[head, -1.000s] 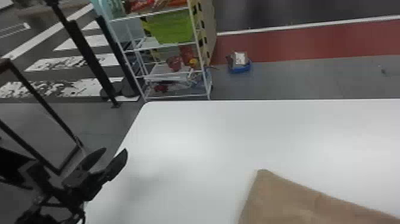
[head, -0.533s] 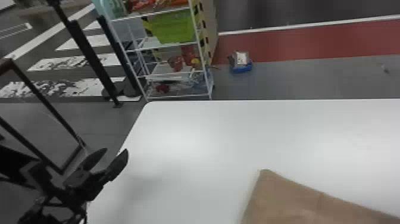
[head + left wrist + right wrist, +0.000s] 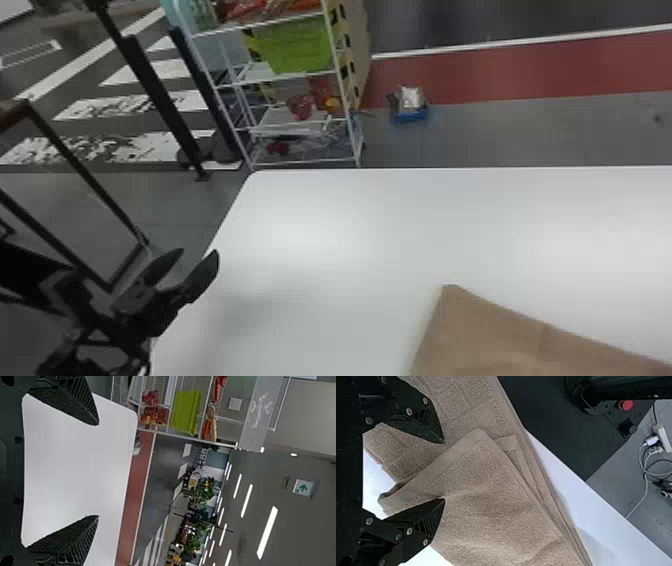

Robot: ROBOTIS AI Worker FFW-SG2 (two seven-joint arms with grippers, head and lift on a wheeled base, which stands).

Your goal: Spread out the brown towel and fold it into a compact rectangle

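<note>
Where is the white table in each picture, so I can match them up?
Head view: the white table spreads from the centre to the right and bottom edges.
Left wrist view: it lies beyond and between the left gripper's fingers.
Right wrist view: it shows in patches around the brown towel.
Shared landmark: the table itself; the towel also links head and right wrist views, the green bin head and left wrist.

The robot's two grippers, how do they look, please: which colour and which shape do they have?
Both are black. The left gripper has wedge-shaped fingers with ribbed sides, narrowing toward the tips. The right gripper has similar ribbed, tapering fingers, carried on black links with round, silvery screw heads.
</note>
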